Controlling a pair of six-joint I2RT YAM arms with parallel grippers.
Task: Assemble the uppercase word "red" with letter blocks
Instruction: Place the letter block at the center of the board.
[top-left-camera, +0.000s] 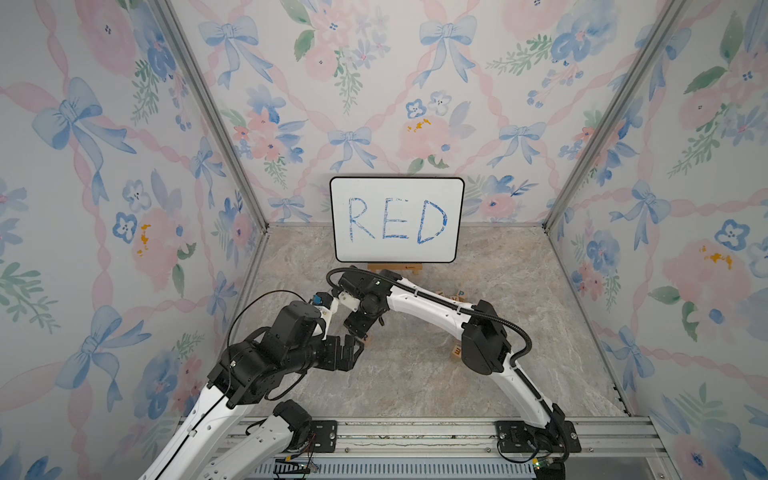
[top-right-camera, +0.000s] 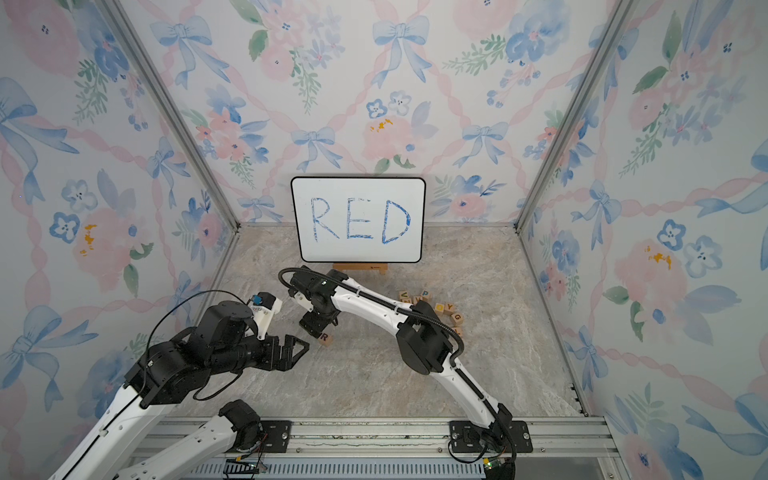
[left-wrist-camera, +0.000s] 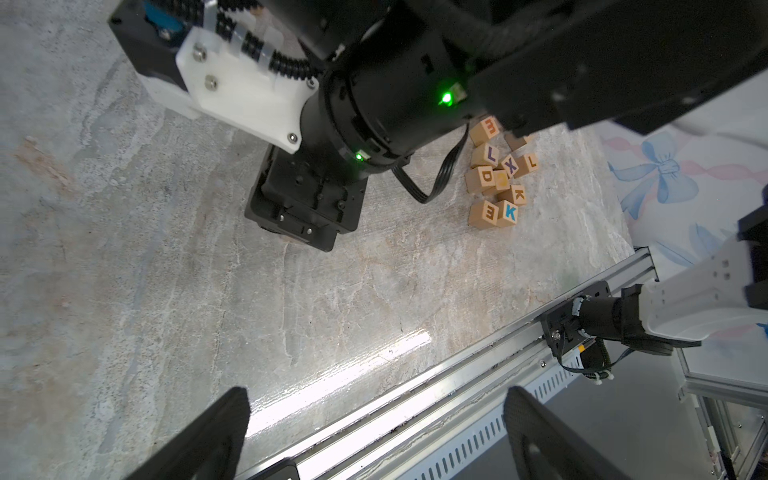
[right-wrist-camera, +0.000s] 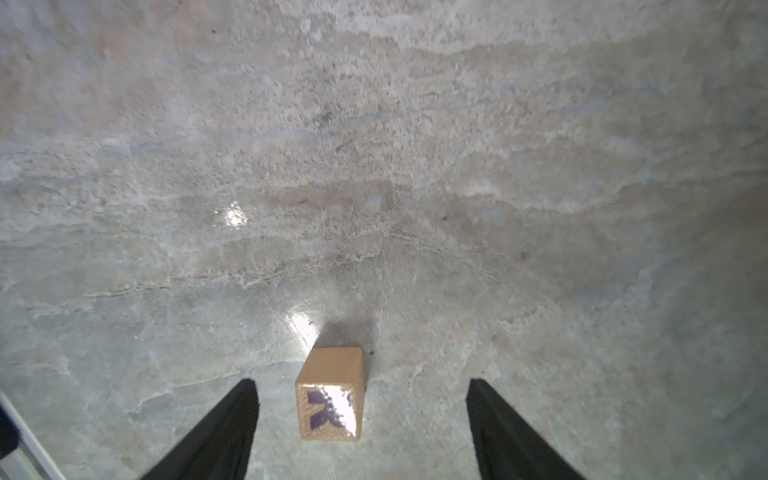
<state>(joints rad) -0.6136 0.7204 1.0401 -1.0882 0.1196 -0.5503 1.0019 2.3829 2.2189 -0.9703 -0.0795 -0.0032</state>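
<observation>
Right gripper open, its fingers either side of R block, touching neither; block rests on table. Left gripper open, empty. E and D lie in the pile, close together

white board: RED | R block: R | D block: D | E block: E | K block: K

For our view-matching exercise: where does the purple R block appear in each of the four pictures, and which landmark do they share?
Top view: R block, only a sliver beside the right gripper.
Top view: R face showing, beside that gripper.
Left wrist: not seen; the right gripper hides it.
Right wrist: between the open fingers, touching neither.
Shared landmark: the right gripper above the block.
</observation>
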